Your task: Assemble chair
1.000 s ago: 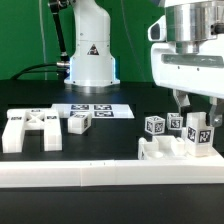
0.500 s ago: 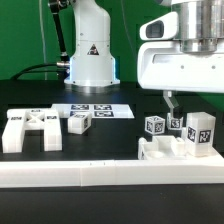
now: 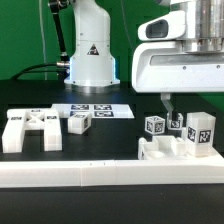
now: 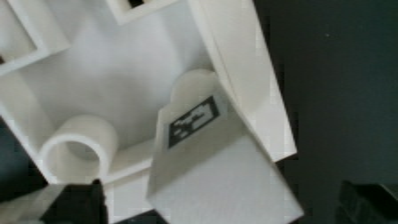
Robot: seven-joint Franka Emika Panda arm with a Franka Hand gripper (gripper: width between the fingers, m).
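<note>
The pincer (image 4: 222, 200) is released, its jaws wide apart, just above the white blocky plastic chair assembly (image 3: 165, 150) with square tags, on the black tabletop (image 3: 108, 140).

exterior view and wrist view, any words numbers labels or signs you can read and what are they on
No word or number is readable in either view.
A black triangle sign on the robot base: too small to read.
The square black-and-white tags on the marker board: patterns, no letters.
Like tags on the tall chair block and, in the wrist view, on a white chair panel: patterns only.
</note>
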